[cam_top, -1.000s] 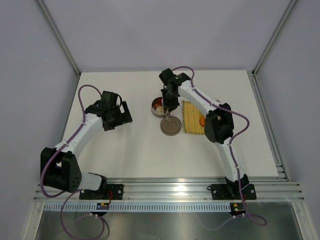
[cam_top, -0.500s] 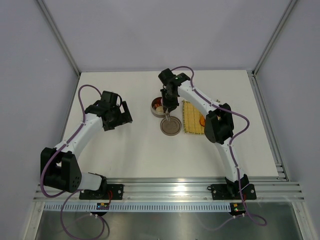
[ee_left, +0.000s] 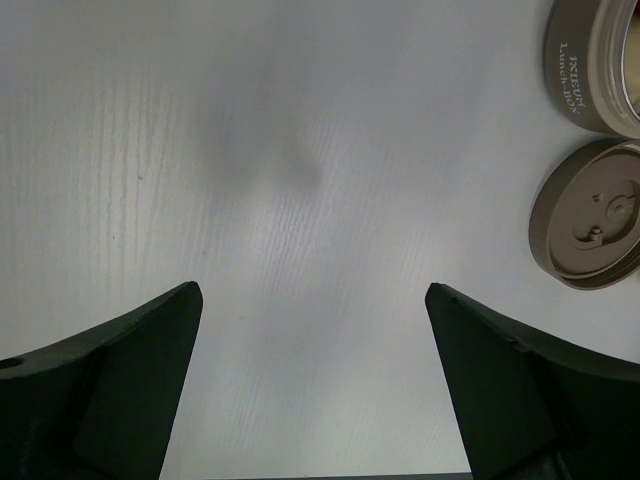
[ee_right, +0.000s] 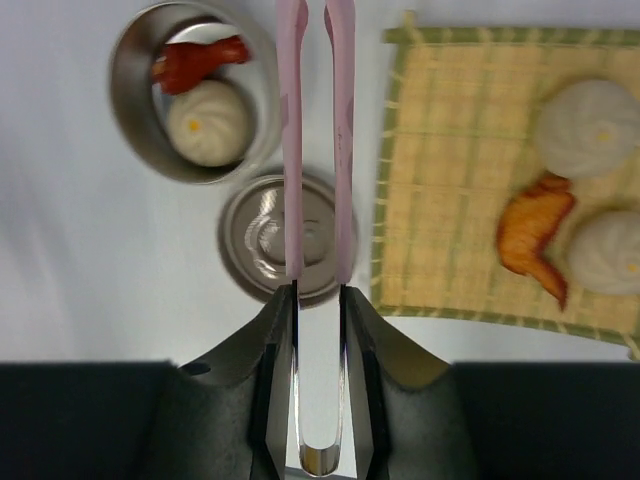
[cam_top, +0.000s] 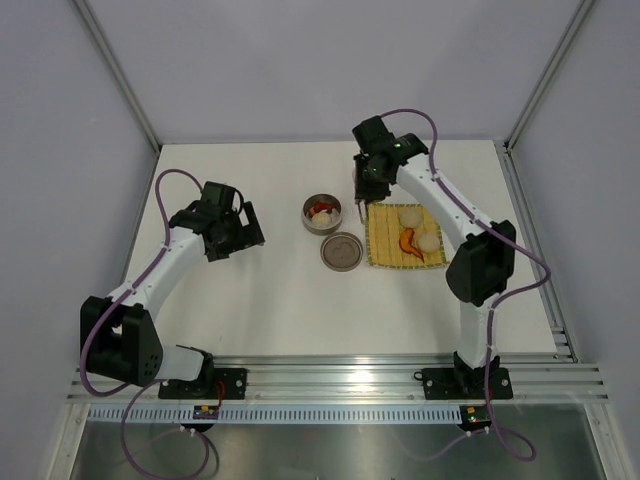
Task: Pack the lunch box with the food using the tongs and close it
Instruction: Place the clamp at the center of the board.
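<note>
Between lunch box (ee_right: 122,75) and mat (ee_right: 450,180), right end effector (ee_right: 318,295) grips the tongs (ee_right: 291,130), left end effector (ee_left: 310,290) open; pinching a bun (ee_right: 592,113) off-centre could squirt it away.

This looks like a robot lab, not a home or a kitchen. A left arm (cam_top: 163,265) and a right arm (cam_top: 438,192) are bolted to a metal rail (cam_top: 340,375) at the near edge of a plain white worktop (cam_top: 270,300). Bare pale walls (cam_top: 300,70) and metal posts (cam_top: 117,75) box the worktop in, like a test booth.
</note>
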Controlling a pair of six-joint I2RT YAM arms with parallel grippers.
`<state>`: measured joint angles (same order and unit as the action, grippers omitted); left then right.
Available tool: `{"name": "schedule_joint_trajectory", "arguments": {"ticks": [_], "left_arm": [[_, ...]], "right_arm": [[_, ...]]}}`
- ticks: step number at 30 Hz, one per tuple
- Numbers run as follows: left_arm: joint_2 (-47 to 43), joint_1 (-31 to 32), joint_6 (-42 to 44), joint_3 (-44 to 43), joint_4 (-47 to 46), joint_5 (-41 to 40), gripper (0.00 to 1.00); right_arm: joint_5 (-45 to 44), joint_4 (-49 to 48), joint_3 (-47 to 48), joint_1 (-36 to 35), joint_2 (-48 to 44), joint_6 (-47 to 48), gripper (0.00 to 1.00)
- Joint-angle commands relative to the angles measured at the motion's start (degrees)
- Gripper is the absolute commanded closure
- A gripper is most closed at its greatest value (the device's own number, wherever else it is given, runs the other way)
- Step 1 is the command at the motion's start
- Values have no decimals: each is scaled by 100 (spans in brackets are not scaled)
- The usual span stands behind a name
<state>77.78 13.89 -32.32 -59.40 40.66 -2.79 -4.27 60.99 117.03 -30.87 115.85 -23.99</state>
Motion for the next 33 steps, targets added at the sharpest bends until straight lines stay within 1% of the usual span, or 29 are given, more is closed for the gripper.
{"name": "schedule_joint_trajectory", "arguments": {"ticks": [1, 2, 3, 4, 5, 7, 8, 11, 12, 13, 14, 17, 23, 26, 30, 31, 32, 33], "left_arm": [[-246, -35, 129, -19, -103, -90, 1], [-237, -35, 129, -11, -103, -90, 1], [-237, -44, 138, -11, -120, -82, 1], [-219, -36, 146, -19, -120, -56, 1], [-202, -35, 138, -28, -129, -38, 1], [-175, -36, 120, -46, -138, -3, 1], [-175, -44, 120, -54, -146, 32, 1], [-149, -35, 103, -89, -164, 68, 1], [-140, -35, 103, -98, -164, 76, 1], [-140, -44, 103, -98, -164, 77, 1], [-131, -36, 111, -98, -182, 77, 1], [-79, -36, 103, -133, -164, 112, 1], [-114, -44, 146, -204, -59, 85, 1], [-192, -44, 164, -222, -6, -2, 1], [-193, -36, 147, -204, -6, 15, 1], [-175, -44, 147, -221, -6, 50, 1], [-149, -44, 147, -239, 3, 50, 1], [-149, -44, 138, -248, 3, 59, 1]], "right_arm": [[-407, -271, -838, 913, -791, 8, 69], [-434, -342, -1092, 1108, -958, 17, 69], [-469, -482, -1556, 1310, -1264, 26, 69], [-504, -544, -1761, 1695, -1389, 43, 69], [-504, -631, -2128, 1890, -1512, 96, 69], [-530, -711, -2438, 2251, -1785, 149, 69], [-539, -764, -2579, 2557, -1864, 210, 69], [-662, -1053, -3132, 3032, -2014, 350, 69], [-680, -1106, -3195, 3043, -2014, 394, 69], [-715, -1255, -3291, 3235, -2014, 464, 69], [-794, -1639, -3553, 3271, -2040, 544, 69], [-908, -1984, -3661, 3430, -1796, 510, 69], [-1225, -2346, -3565, 3553, -1075, 474, 69], [-1243, -2460, -3678, 3597, -890, 492, 69], [-1190, -2557, -3784, 3597, -705, 509, 64], [-1242, -2548, -3776, 3597, -678, 500, 61], [-1260, -2548, -3767, 3597, -669, 500, 57], [-1251, -2531, -3758, 3597, -687, 509, 47]]}}
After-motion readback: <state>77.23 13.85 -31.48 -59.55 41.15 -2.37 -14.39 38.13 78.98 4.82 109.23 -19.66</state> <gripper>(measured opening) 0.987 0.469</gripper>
